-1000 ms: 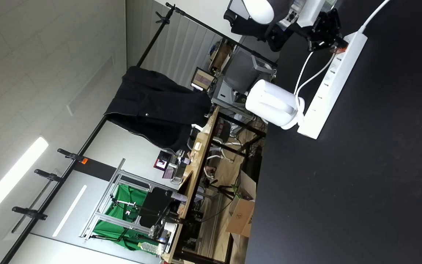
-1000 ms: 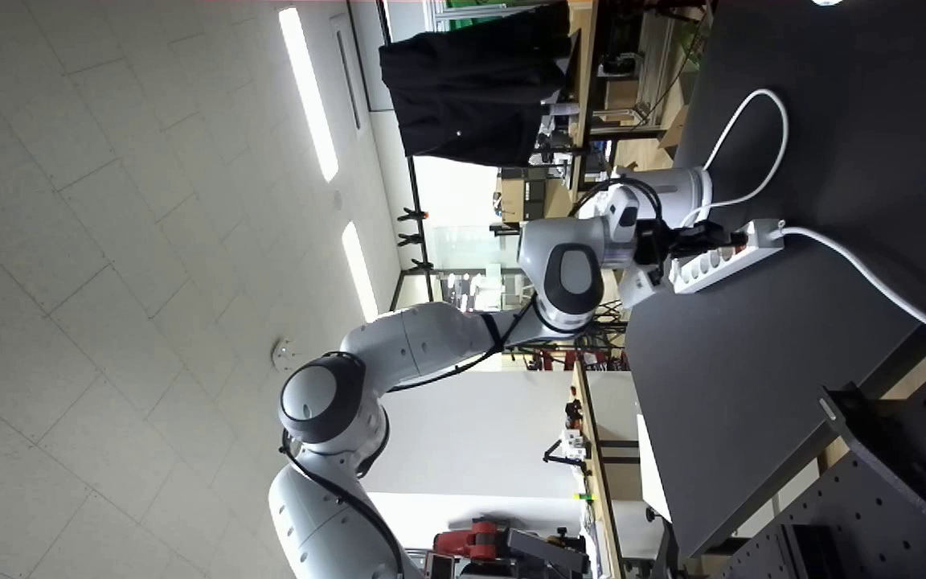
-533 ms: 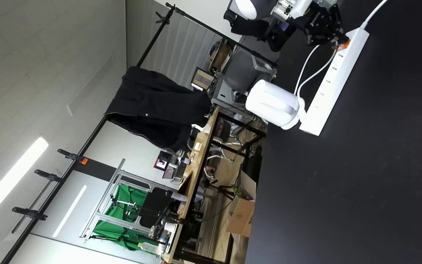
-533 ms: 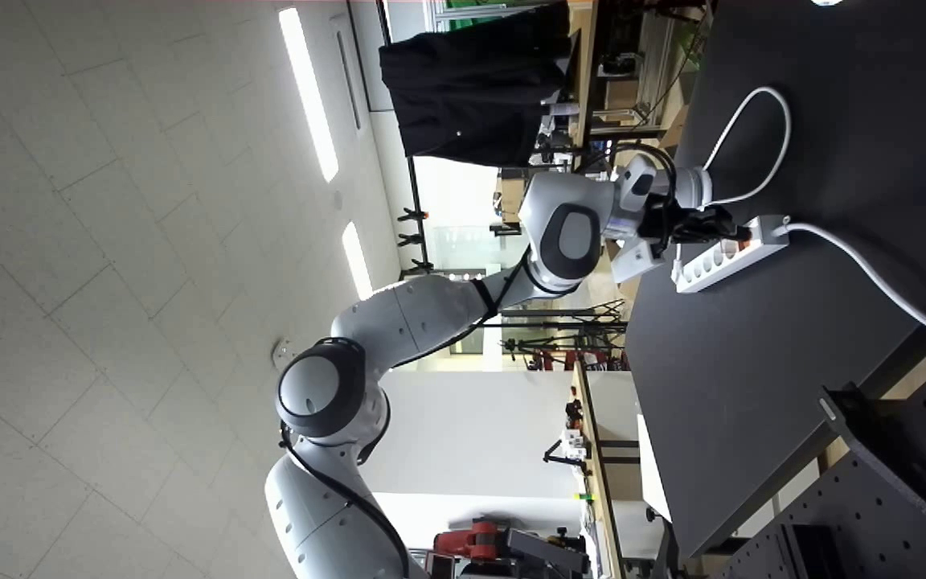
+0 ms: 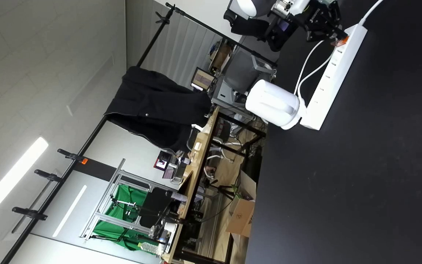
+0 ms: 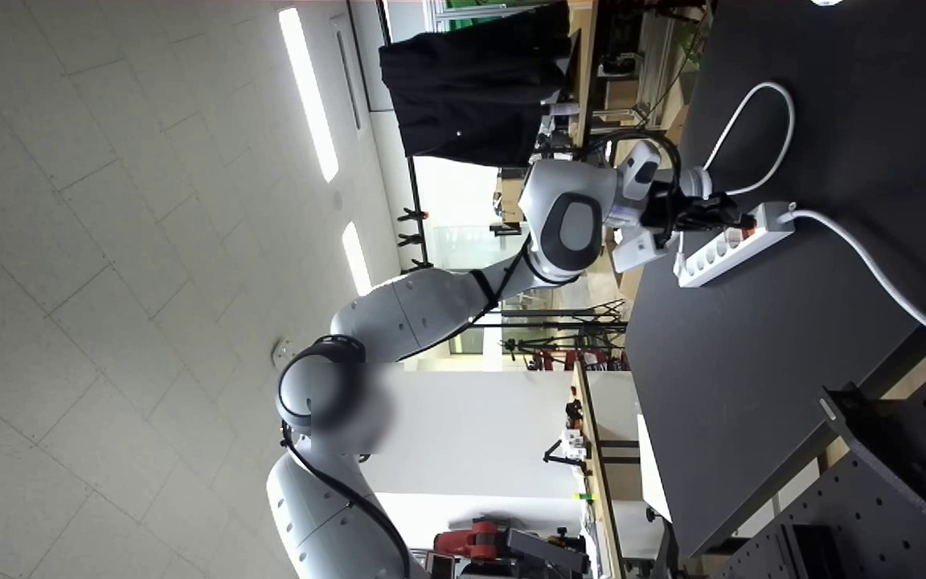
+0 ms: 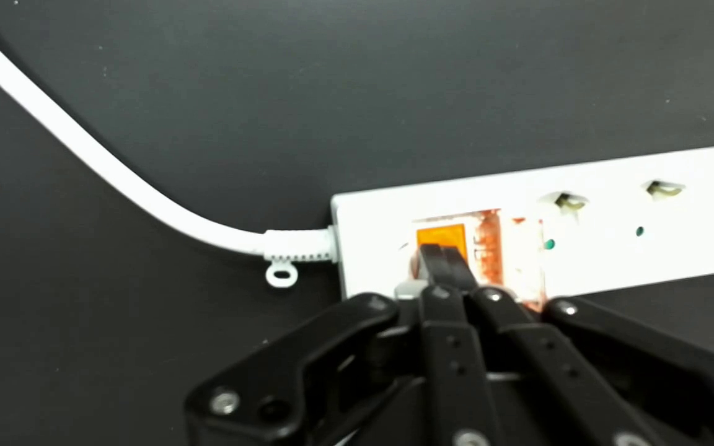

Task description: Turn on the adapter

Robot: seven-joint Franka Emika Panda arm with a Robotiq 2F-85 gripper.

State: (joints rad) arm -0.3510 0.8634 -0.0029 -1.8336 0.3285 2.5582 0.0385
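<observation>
The adapter is a long white power strip (image 5: 330, 82) on the dark table, also in an exterior view (image 6: 722, 259) and the wrist view (image 7: 605, 210). At its cord end is an orange switch (image 7: 441, 235) with a clear, reddish flap (image 7: 521, 260) beside it, toward the sockets. My gripper (image 7: 444, 248) is shut, its two black fingertips together with nothing between them. The tips are at the switch and cover its lower part; I cannot tell whether they press it. In both exterior views the gripper (image 5: 343, 35) (image 6: 747, 222) points down at that end.
A white kettle (image 5: 275, 104) stands beside the strip's far end; the arm partly hides it in an exterior view (image 6: 704, 183). A thin white cord (image 6: 789, 129) loops on the table (image 6: 720, 362). The strip's thick cord (image 7: 146, 201) runs off the table edge.
The gripper has shifted along with the strip, which has slid slightly over the table in its cord-end direction. The orange of the switch shows brighter now than one second ago. The gripper stays shut.
</observation>
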